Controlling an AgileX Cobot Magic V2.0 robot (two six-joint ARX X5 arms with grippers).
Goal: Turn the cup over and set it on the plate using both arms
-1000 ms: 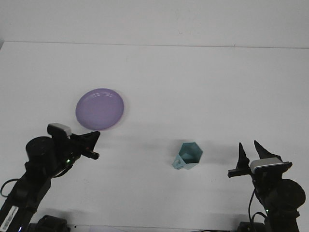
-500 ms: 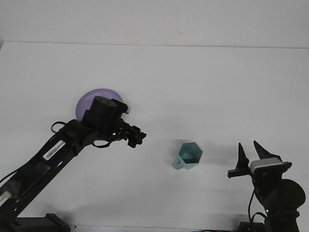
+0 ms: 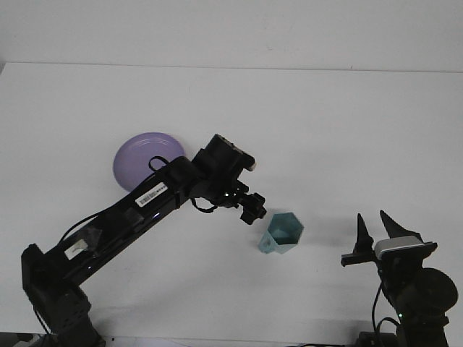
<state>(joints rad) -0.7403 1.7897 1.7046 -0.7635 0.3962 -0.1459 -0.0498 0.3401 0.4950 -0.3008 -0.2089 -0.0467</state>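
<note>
A teal faceted cup (image 3: 282, 233) stands on the white table, right of centre, its mouth facing up and a small handle at its lower left. A purple plate (image 3: 142, 160) lies at the left, partly covered by my left arm. My left gripper (image 3: 253, 209) is stretched out over the table and hovers just left of the cup's rim, close to it but apart; I cannot see how its fingers stand. My right gripper (image 3: 376, 230) rests at the lower right, open, with its two black fingers pointing up and nothing between them.
The white table (image 3: 304, 123) runs back to a pale wall. My left arm (image 3: 130, 217) crosses diagonally from the lower left toward the cup.
My left arm has swung from its rest at the lower left across the plate's edge, rightward to the cup. The right arm and the cup have not moved.
</note>
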